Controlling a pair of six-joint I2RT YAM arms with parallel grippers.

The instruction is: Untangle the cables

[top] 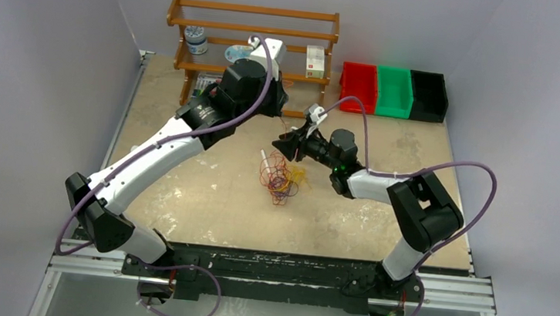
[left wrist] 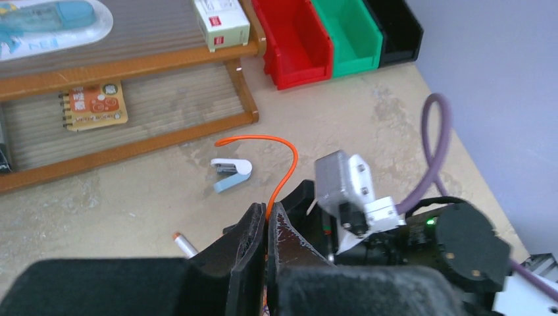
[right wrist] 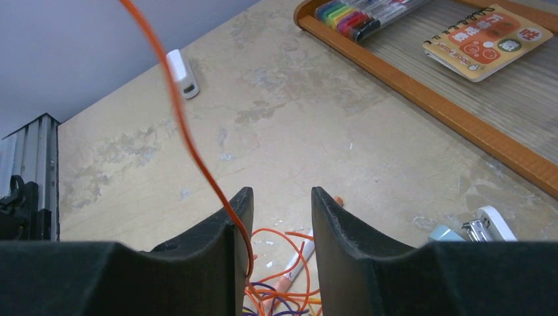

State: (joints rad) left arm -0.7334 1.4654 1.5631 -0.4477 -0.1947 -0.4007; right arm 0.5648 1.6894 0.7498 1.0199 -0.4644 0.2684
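Note:
The cables [top: 281, 177] lie as a fist-sized tangle of orange, yellow and purple loops at the table's middle. My left gripper [left wrist: 266, 214] is shut on one orange cable [left wrist: 289, 161], whose free end arcs up and left above the fingers. In the top view its fingers are mostly hidden under its own wrist, near the shelf's foot. My right gripper [top: 282, 146] hovers open just beyond the tangle. In the right wrist view the right gripper [right wrist: 281, 197] stands partly open, and the raised orange cable [right wrist: 177, 112] runs down against the inside of its left finger [right wrist: 240, 217] into the tangle [right wrist: 289, 299].
A white pen with a red tip [right wrist: 296, 266] lies by the tangle. A small stapler [left wrist: 230, 172] lies in front of the wooden shelf [top: 254, 28], which holds a notebook [left wrist: 95, 105]. Red, green and black bins [top: 393, 91] stand at the back right.

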